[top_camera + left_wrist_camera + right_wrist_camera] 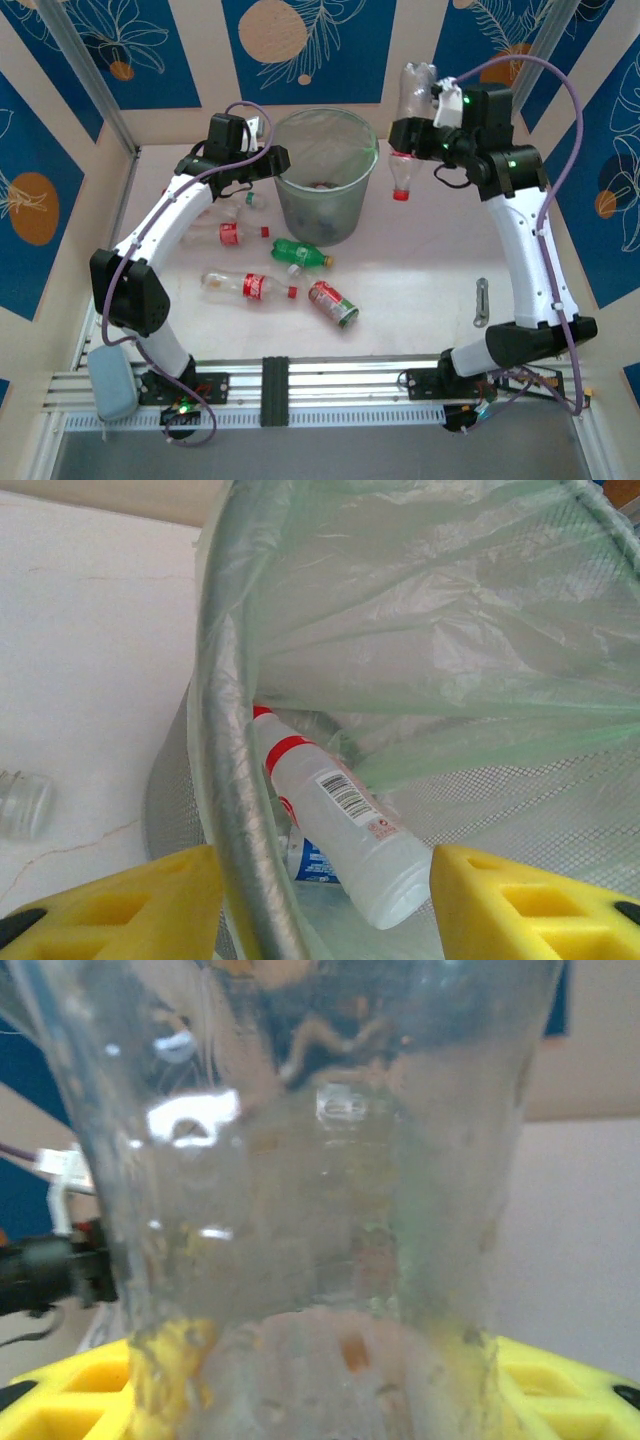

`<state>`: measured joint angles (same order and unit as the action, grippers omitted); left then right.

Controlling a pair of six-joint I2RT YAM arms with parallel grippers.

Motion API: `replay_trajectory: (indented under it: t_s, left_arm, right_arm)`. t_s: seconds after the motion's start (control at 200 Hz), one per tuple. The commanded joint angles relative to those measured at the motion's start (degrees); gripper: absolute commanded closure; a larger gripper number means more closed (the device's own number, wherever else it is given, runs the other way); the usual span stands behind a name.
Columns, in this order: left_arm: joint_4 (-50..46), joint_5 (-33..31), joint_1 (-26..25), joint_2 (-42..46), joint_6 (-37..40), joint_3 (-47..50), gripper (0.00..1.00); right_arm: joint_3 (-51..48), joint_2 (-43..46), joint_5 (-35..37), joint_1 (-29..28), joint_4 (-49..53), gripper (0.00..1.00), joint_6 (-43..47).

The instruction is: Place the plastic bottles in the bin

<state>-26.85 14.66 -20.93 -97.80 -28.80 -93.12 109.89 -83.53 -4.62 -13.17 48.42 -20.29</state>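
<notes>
**Right tool** [420, 135]: clenched on one held bottle [412, 100], clear and inverted, with its red cap lowest. In the top view it hangs just beside the right rim of the bin [335, 215] and is not inside it. In the right wrist view the bottle's wall fills the space between the two yellow fingers [560, 1380].

**Left tool** [325, 905]: released and grasping nothing. Its two yellow fingers are spread, with the bin's left rim running up between them. The top view places it at that same rim.

**Bin**: one, upright, at the far middle of the bench [420, 270], with a clear liner. The left wrist view shows one binned bottle [340, 825] inside, pale with a red band and a barcode, lying tilted. A blue-printed item [312, 865] lies under it; its kind cannot be told.

**On the bench**: at least six containers, all on their sides, left of and in front of the bin.
- At least two clear bottles [245, 203], partly covered by the left arm.
- Two red-label bottles, the far one [235, 234] and the near one [250, 286].
- One green bottle [300, 253] with a yellow cap, just in front of the bin.
- One red container [333, 303] with a green end; whether it is a bottle or a can cannot be told.

**Other**: one metal strip [481, 302] lies well apart on the right, near the right arm.
</notes>
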Motion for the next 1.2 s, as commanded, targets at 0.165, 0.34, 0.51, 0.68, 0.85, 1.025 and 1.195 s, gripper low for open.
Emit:
replay_trajectory:
  t_s: [0.165,0.34,0.51,0.68,0.85,1.025,1.195]
  left_arm:
    - [-0.66,4.41,-3.06,-1.34,-0.32,0.97,0.45]
    - [-0.66,4.35,-3.43,-1.53,-0.62,0.84,0.45]
    - [-1.37,3.47,-3.42,-1.58,-0.43,-0.04,0.45]
    - [-0.92,3.37,-3.43,-1.7,-0.55,-0.06,0.46]
    - [-0.76,3.25,-3.42,-1.96,-0.65,-0.19,0.46]
    - [-0.57,3.17,-3.44,-1.96,-0.59,-0.13,0.46]
    - [-0.51,3.27,-3.42,-2.21,-0.73,-0.13,0.46]
  right_arm:
    - [13.57,-14.43,0.57,-8.48,-3.74,0.44,-0.94]
    - [21.0,-23.84,0.49,-11.76,-3.15,0.44,0.09]
    - [22.15,-29.48,0.68,-13.77,-0.32,0.44,1.21]
    - [17.35,-31.51,-0.27,-14.23,-0.51,0.44,1.05]
    - [13.62,-32.74,-1.09,-14.69,-0.5,0.44,1.37]
    - [8.45,-33.49,-1.97,-14.78,-1.55,0.43,1.08]
    - [4.55,-34.15,-2.4,-14.78,-2.79,0.4,0.18]
